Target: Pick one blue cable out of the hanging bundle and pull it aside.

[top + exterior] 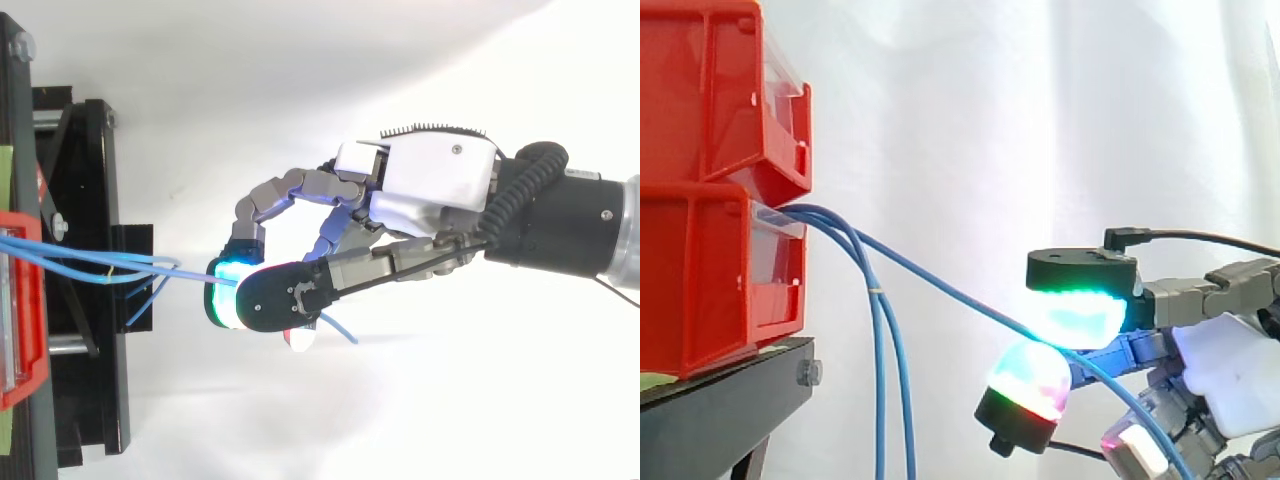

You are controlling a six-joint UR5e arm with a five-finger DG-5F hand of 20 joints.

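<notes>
Blue cable [940, 284], single: pinched by hand [430, 185] between glowing pads [1075, 318], apart from hanging bundle [880, 400]; bundle's lower ends cut off.

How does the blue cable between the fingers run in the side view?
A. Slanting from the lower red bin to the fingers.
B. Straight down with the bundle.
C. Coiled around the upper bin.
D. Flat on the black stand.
A: the blue cable slants from the lower red bin to the hand's pinching fingers, while the other cables hang down.
</notes>
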